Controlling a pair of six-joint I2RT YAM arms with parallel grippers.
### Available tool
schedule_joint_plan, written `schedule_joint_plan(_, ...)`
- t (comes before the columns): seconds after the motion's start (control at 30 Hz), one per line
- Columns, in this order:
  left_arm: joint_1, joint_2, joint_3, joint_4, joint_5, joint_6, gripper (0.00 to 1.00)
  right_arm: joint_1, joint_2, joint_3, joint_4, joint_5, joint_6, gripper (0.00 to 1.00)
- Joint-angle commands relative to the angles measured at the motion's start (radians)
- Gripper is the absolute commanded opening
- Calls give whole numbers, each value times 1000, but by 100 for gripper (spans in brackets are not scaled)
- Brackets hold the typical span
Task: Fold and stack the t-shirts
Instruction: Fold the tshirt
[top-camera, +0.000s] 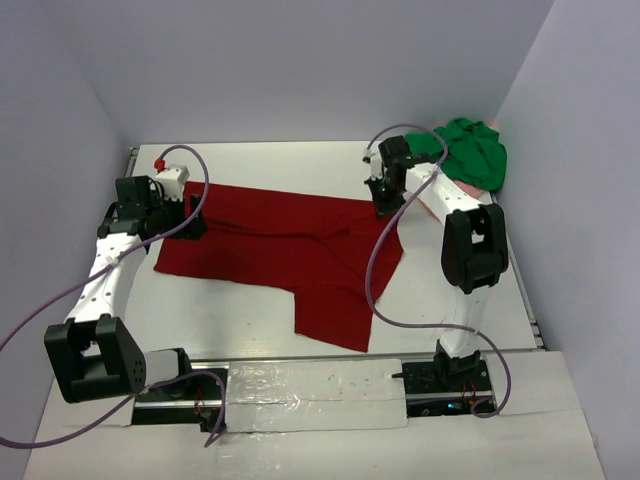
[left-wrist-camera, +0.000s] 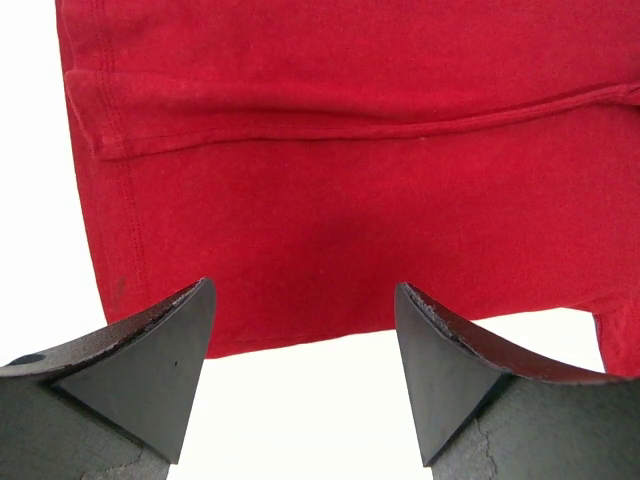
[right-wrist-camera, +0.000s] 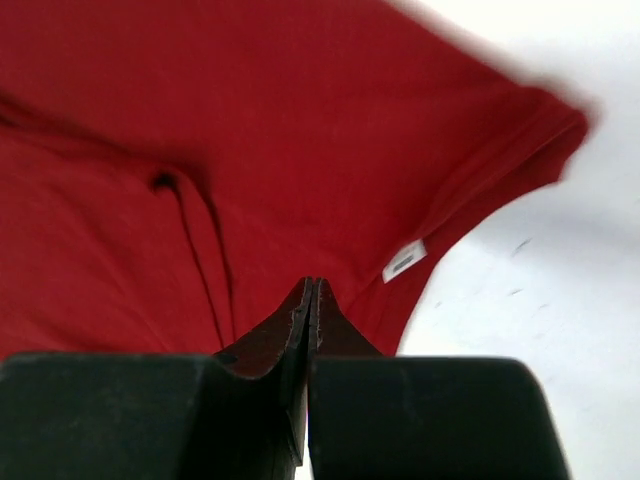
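Nothing here can actually be read.
The one label I can find is a small white tag (right-wrist-camera: 403, 262) at the edge of the dark red t-shirt (right-wrist-camera: 200, 120), showing in the right wrist view. It carries a faint grey mark, but it is too small and blurred to tell letters or numbers. From the overhead view and the left wrist view I can make out no print, brand or number on anything.

White table (top-camera: 235, 312), pale lavender walls (top-camera: 300, 70)
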Motion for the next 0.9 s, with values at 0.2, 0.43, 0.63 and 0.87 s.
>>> schedule_joint_plan(0.2,9,-5,21,47,22,13,81,7,210,30,-61,-48,34,0)
schedule_joint_plan(0.43,12,-3,19,54,9,14,81,6,308,194,-117,-83,68,0)
schedule_joint_plan(0.63,11,1,32,54,4,14,81,1,446,473,-182,-43,86,0)
schedule_joint_plan(0.87,12,6,35,48,-4,20,81,-17,619,828,-261,35,100,0)
